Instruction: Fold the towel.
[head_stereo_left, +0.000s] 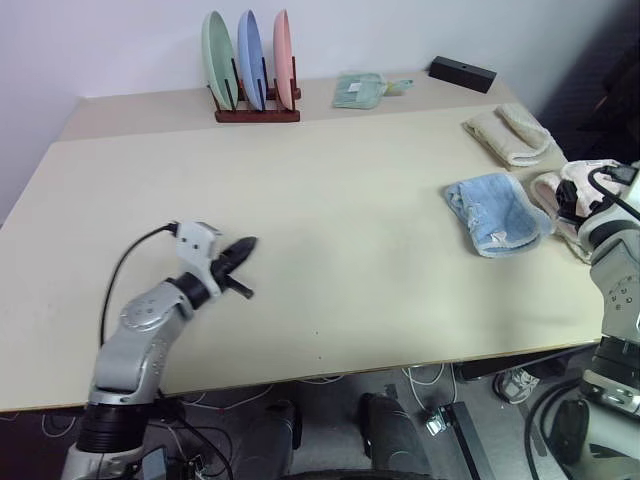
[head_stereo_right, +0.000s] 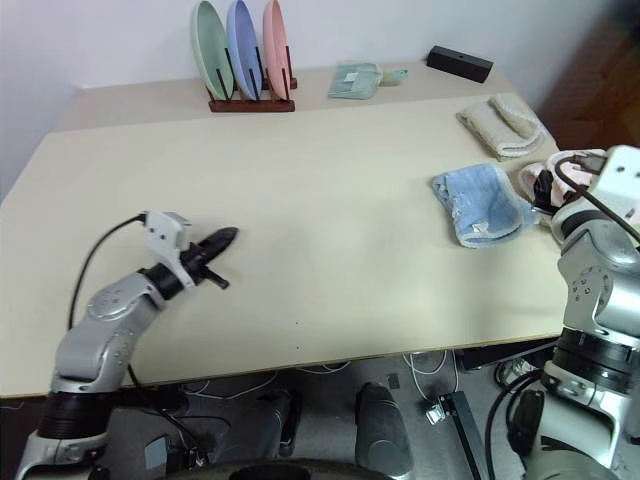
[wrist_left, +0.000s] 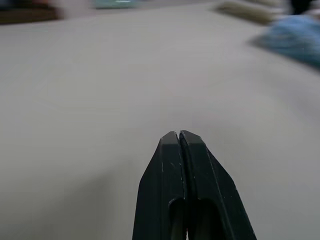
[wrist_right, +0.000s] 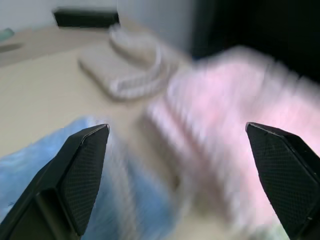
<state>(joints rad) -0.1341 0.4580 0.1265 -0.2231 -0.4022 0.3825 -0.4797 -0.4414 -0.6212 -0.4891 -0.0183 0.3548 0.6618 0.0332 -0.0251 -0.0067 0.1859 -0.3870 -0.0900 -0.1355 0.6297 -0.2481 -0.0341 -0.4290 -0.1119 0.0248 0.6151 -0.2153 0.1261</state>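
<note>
Bench (head_stereo_left: 330, 250): I see a beige top, towel (head_stereo_left: 492, 212) folded near its right edge.
Wall: plain, behind 3 plates (head_stereo_left: 248, 50).
Left gripper (head_stereo_left: 243, 249): fingers pressed together.
Right gripper (wrist_right: 180, 145): fingers spread.

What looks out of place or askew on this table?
The blue towel lies folded but lumpy, edges uneven, beside a pink towel at the table's right edge. The plate rack and cream towel look tidy.
</note>
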